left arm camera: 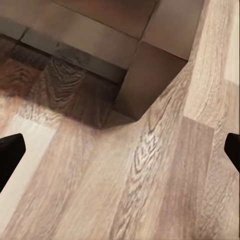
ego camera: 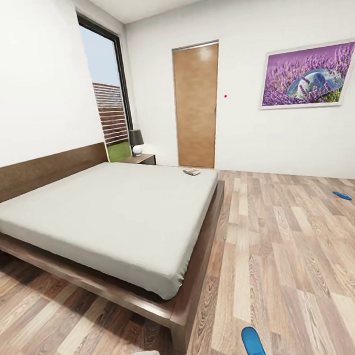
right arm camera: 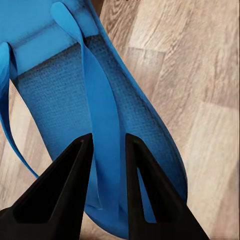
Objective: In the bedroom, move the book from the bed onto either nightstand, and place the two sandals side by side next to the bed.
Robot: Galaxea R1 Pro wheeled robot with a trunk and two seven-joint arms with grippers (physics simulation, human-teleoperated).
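The right pincer (right arm camera: 106,145) is nearly closed, its two dark fingers (right arm camera: 65,180) pinched on a strap of one blue sandal (right arm camera: 125,115); that sandal hangs over the wood-plank floor (ego camera: 288,276), just off the near corner of the bed (ego camera: 111,218) in the head view. The left pincer (left arm camera: 120,145) is spread wide with nothing between its tips, pointing at bare floor beside the bed's dark corner post. The other sandal (ego camera: 342,195) lies flat on the floor well away, toward the far wall under the lavender picture (ego camera: 308,76). The book (ego camera: 192,172) rests on the mattress at its far corner, near the door (ego camera: 197,107). A nightstand (ego camera: 140,158) with a dark-shaded lamp (ego camera: 136,141) stands beside the headboard by the window.
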